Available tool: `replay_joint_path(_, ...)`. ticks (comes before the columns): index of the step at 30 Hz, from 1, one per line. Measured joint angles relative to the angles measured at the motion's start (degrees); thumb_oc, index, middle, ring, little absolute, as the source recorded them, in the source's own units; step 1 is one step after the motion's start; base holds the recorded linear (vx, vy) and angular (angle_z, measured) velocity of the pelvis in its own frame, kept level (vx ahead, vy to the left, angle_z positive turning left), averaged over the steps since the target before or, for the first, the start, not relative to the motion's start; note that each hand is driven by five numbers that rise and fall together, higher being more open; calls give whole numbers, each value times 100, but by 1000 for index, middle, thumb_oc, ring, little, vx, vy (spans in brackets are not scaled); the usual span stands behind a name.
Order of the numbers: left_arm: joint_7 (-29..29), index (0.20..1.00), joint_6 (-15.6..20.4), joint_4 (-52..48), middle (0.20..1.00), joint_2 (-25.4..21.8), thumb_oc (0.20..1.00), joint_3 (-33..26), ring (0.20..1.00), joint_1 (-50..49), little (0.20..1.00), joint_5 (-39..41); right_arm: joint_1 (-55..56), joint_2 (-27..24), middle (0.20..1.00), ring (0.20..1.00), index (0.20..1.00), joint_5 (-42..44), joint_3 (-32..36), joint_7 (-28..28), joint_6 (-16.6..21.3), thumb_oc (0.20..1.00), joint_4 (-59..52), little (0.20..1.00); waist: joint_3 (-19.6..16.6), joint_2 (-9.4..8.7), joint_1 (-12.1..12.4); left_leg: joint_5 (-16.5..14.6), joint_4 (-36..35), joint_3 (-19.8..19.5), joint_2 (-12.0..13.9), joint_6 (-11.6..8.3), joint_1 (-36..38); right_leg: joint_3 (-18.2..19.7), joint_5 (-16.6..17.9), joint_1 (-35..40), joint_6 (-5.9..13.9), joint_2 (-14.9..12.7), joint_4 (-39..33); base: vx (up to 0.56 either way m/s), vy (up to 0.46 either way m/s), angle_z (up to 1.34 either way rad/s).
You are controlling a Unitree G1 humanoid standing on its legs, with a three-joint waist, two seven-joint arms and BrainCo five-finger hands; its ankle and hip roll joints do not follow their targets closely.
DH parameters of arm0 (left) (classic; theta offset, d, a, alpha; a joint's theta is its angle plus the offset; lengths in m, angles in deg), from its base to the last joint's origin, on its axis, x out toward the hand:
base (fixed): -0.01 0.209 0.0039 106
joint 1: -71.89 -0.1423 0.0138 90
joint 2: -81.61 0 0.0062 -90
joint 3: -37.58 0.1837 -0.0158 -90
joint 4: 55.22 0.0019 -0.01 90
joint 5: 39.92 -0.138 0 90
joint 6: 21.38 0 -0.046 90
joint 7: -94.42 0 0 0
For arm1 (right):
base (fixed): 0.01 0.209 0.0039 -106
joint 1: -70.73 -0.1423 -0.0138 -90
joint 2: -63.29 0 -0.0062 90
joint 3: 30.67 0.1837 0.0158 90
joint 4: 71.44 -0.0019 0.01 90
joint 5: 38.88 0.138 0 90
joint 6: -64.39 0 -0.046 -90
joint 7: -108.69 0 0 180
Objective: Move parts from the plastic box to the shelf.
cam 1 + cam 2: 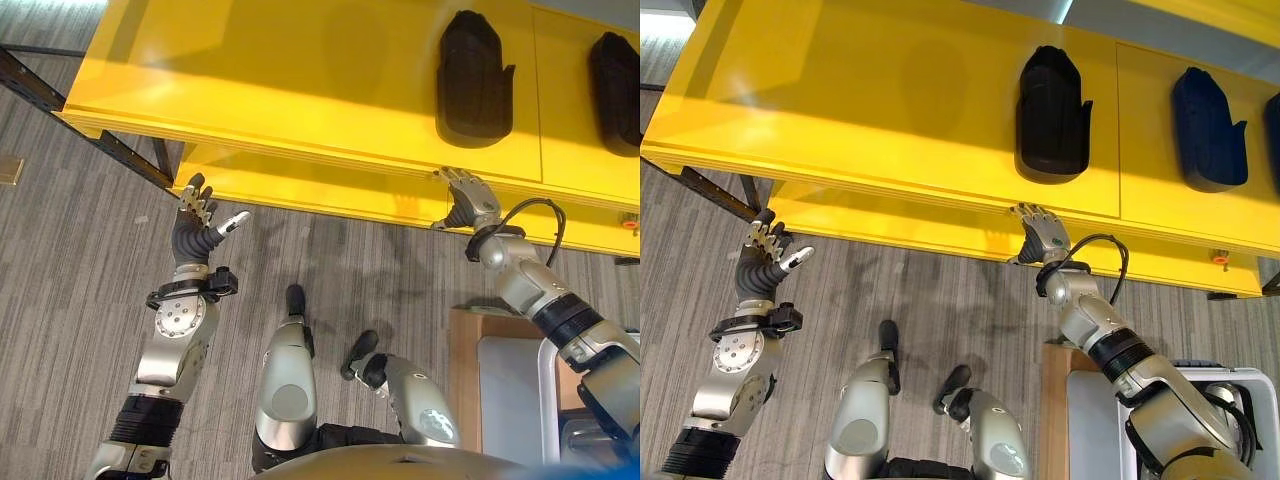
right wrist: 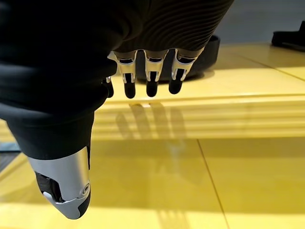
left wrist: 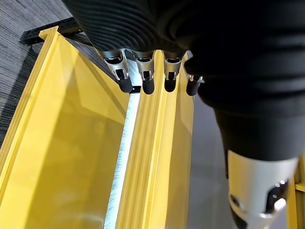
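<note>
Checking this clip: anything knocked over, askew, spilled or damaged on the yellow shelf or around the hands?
Nothing stands out. Three dark parts lie flat on the yellow shelf's top board, side by side and apart. The right hand, open and empty, is at the shelf's front edge below the nearest part; the left hand is open and empty over the floor.
</note>
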Motion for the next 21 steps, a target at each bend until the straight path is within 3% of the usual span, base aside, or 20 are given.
replay_joint_path(9,37,1000,8,-11,1000,1,1000,15,1000,-2,1000,4,249,-18,1000,1000,1000,-3,487,254,33,1000,-774,1000,41,71,-131,-32,2,49,-14,-3,1,50,-68,-81,12,-65,157,-2,19,-2)
replay_joint_path(21,41,1000,8,3,1000,4,1000,17,1000,66,1000,11,293,-14,1000,1000,1000,145,668,360,-309,1000,-236,1000,45,100,-158,-21,22,96,-23,26,8,88,-108,-122,6,-83,195,10,5,-2)
